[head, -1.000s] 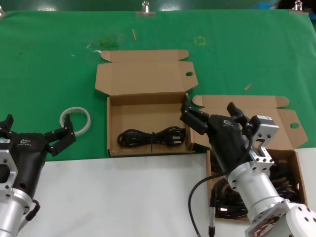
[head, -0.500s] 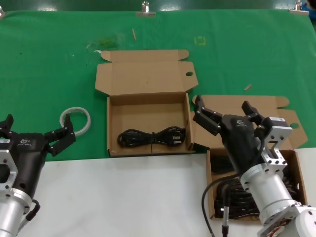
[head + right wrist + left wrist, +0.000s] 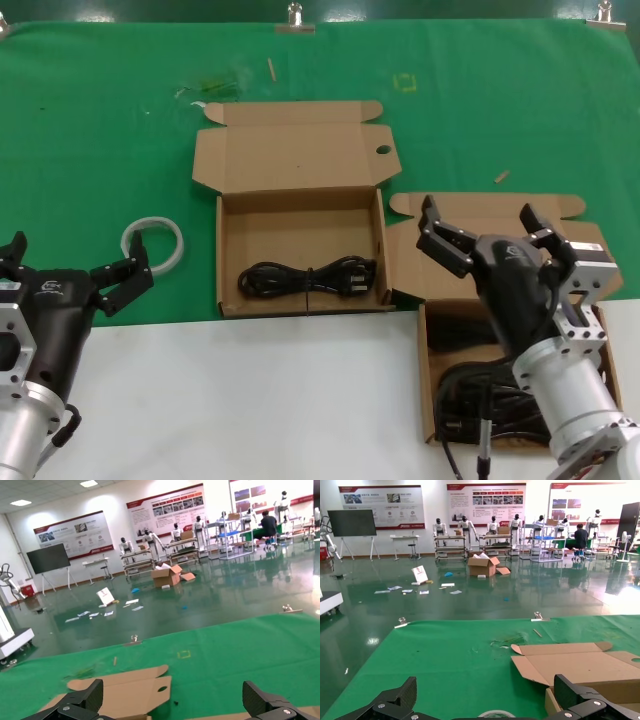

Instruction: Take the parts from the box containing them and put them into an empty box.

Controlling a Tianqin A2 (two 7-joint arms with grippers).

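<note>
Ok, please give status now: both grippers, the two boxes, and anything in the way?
Right gripper open, above right box of cables. Left gripper open, idle near white ring. Left box holds one cable. Nothing blocking.

Two plain brown boxes, one point(image 3: 300, 215) left and one point(image 3: 500, 300) right, are lying on the bench point(image 3: 100, 120), which is showing bright green cloth at the back and white along the front. Black cables point(image 3: 305, 277) are showing dark in both boxes, and a pale white ring point(image 3: 154, 244) is standing out on the green. Both grippers, left point(image 3: 70, 265) and right point(image 3: 490, 225), are showing black fingers point(image 3: 445, 243) on silver wrists.
</note>
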